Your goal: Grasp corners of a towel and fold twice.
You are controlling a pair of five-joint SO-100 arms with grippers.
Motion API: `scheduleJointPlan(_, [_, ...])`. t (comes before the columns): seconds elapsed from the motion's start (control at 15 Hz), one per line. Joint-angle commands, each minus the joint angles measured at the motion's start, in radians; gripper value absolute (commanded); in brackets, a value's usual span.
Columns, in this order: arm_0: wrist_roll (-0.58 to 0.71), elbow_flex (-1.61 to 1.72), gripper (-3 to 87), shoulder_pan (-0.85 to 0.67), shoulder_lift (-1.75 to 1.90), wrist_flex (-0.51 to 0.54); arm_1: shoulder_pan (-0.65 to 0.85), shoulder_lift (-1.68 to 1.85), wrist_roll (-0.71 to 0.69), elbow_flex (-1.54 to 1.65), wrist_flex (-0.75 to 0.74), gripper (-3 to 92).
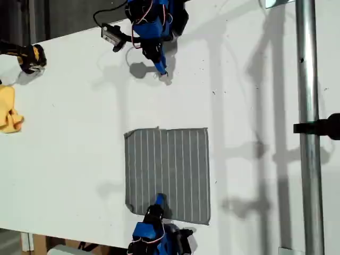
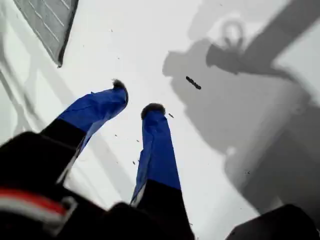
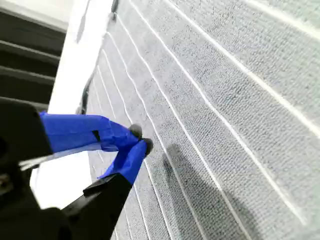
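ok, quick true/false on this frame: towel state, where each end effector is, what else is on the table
1. The towel lies flat and unfolded on the table. True.
2. My second end effector is over the towel, jaws nearly together. True; whether it pinches fabric is unclear.
3. My first end effector is shut on a towel corner. False: its jaws are apart over bare table, and the towel sits off to one side.
4. A yellow cloth lies on top of the towel. False: it sits at the exterior view's left edge, apart from it.
5. The towel has white stripes. True.
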Motion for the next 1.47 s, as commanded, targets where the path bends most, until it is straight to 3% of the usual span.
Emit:
scheduleJointPlan(0.0, [-0.453,0.003,-1.0,-0.067,0.005,0.003,-0.051,0.009,0.025,-0.072,-0.046,-0.2])
scheduleJointPlan(0.33, [-0.449,0.003,-1.0,-0.069,0.005,0.002,-0.067,-0.018,0.021,-0.15,-0.034,-0.2])
scheduleJointPlan(0.8, [-0.449,0.003,-1.0,-0.072,0.005,0.0,-0.163,-0.64,-0.006,-0.554,-0.167,-0.2])
scheduleJointPlan(1.4, [-0.454,0.003,-1.0,-0.072,0.005,0.0,-0.262,-1.399,-0.155,-1.42,0.003,-0.2])
